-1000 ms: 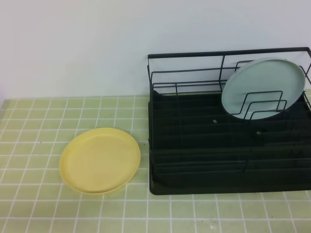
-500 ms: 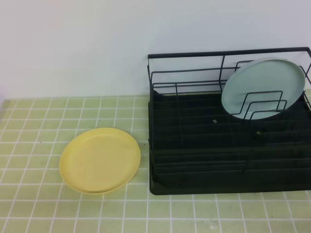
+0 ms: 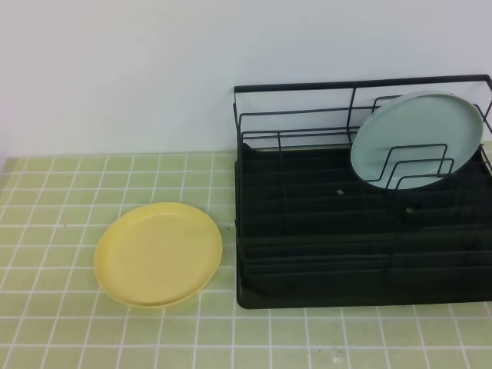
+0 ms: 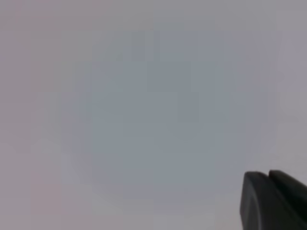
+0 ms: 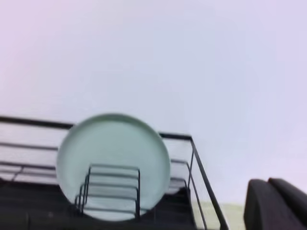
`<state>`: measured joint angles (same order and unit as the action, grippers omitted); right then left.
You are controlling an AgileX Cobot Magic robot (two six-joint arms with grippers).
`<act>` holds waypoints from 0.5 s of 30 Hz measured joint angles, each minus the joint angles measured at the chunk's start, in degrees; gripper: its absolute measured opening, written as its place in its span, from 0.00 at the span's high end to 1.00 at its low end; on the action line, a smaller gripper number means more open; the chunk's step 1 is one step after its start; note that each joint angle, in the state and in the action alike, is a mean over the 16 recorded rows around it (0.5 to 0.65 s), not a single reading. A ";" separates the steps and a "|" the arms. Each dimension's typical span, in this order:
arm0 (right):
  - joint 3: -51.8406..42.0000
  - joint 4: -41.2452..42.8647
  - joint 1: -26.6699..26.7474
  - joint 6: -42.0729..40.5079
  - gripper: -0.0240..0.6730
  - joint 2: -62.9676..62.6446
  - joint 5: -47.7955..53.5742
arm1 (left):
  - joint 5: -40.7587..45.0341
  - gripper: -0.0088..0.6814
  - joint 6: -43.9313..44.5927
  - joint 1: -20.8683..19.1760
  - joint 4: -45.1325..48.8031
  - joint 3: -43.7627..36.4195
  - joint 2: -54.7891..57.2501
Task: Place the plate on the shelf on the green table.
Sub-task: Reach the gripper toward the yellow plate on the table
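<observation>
The pale yellow plate lies flat on the green table, just left of the shelf, with a narrow gap between them. Neither gripper appears in the exterior high view. In the left wrist view, my left gripper shows only as two dark fingertips pressed together at the lower right, shut on nothing, against a blank wall. My right gripper looks the same in the right wrist view, shut and empty, facing the shelf from a distance.
A pale blue-green plate stands upright in the wire loops at the shelf's back right, and also shows as the blue-green plate in the right wrist view. A white wall rises behind the table. The shelf's right side reaches the exterior view's edge.
</observation>
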<state>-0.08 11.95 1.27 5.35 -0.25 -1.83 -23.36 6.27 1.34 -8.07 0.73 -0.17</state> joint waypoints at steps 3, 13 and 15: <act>0.00 0.51 0.00 0.31 0.97 0.00 -2.57 | 0.61 0.99 -1.25 0.00 1.24 1.44 0.00; 0.00 2.15 0.00 2.19 0.97 0.00 -5.34 | 10.64 0.99 -3.31 0.00 7.92 6.95 0.00; 0.00 1.94 0.00 2.62 0.97 0.00 -5.98 | 12.66 0.99 -4.13 0.00 8.64 7.60 0.00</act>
<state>-0.08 13.89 1.27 7.97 -0.25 -7.81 -10.70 2.13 1.34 0.58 8.34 -0.17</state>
